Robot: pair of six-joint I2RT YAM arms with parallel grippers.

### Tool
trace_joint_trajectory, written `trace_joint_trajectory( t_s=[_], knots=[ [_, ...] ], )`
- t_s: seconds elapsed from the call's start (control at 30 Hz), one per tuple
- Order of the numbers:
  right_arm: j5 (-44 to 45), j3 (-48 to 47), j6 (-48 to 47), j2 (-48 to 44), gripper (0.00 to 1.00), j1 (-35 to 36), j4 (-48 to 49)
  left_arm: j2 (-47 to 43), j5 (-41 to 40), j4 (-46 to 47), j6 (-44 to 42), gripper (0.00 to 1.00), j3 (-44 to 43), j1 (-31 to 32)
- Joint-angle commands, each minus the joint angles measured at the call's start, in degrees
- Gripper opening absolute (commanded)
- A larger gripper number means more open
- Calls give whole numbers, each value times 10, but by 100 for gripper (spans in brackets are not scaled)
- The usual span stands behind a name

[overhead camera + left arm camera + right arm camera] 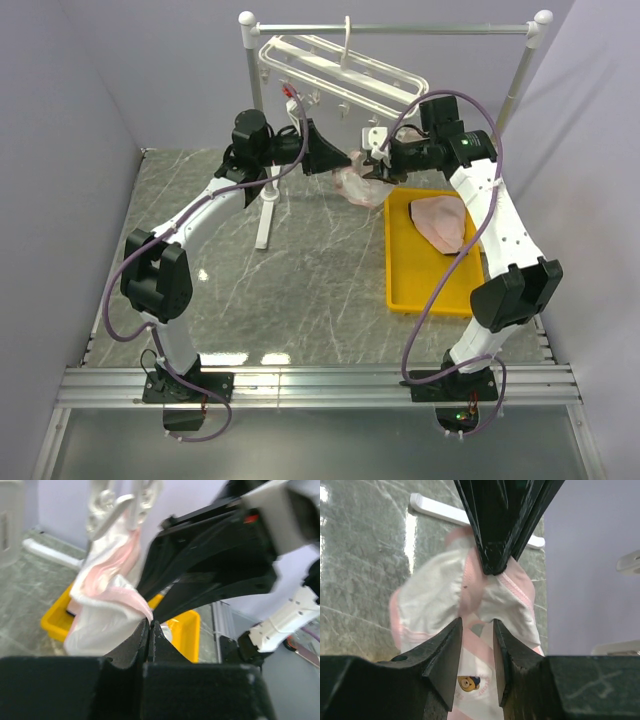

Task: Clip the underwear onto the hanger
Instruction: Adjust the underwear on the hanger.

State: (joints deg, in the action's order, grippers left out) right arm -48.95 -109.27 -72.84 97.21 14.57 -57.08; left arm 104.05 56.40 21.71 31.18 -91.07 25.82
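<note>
Top external view: a grey marble worktop (pixel 300 290) carries a tall grey rail stand with white ball ends (pixel 400 28). A white plastic hanger made of bars (pixel 340 70) hangs from the rail by its hook. Its long side runs left to right along the rail, a bit slanted, and small clips dangle under it.

A yellow plastic tray (pixel 405 290) lies on the right of the worktop. One flat pale pink brief (pixel 440 222) rests in its far end.

Both arms reach in and meet below the right part of the hanger. Another soft pale pink and white underwear piece (pixel 358 185) is up in the air there, just beside the tray's far left corner. It droops from the pinch, long way pointing down.

The left tool (pixel 492 570) is squeezed tight on a fold of this cloth. The right tool (pixel 476 625) has its fingers a little apart, with cloth showing in the gap. I cannot tell if they touch it.
</note>
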Motion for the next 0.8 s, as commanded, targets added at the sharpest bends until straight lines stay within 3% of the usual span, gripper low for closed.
trace_joint_trajectory(
  t_s=[0.0,0.13,0.33,0.53,0.77],
  knots=[
    [-26,-21,34,-33,38,-3,23,-9,-49,-43,-54,0,-34,1],
    [-17,-27,59,-29,39,-3,33,-5,-141,-131,-128,2,-53,13],
    [46,-8,46,-36,30,-8,62,3,-217,-156,-193,4,-17,29],
    [104,20,10,-47,31,-10,77,50,-281,-169,-157,6,-31,34],
    [131,31,-88,-53,34,-9,47,56,-429,-165,-154,9,-17,56]
  ],
)
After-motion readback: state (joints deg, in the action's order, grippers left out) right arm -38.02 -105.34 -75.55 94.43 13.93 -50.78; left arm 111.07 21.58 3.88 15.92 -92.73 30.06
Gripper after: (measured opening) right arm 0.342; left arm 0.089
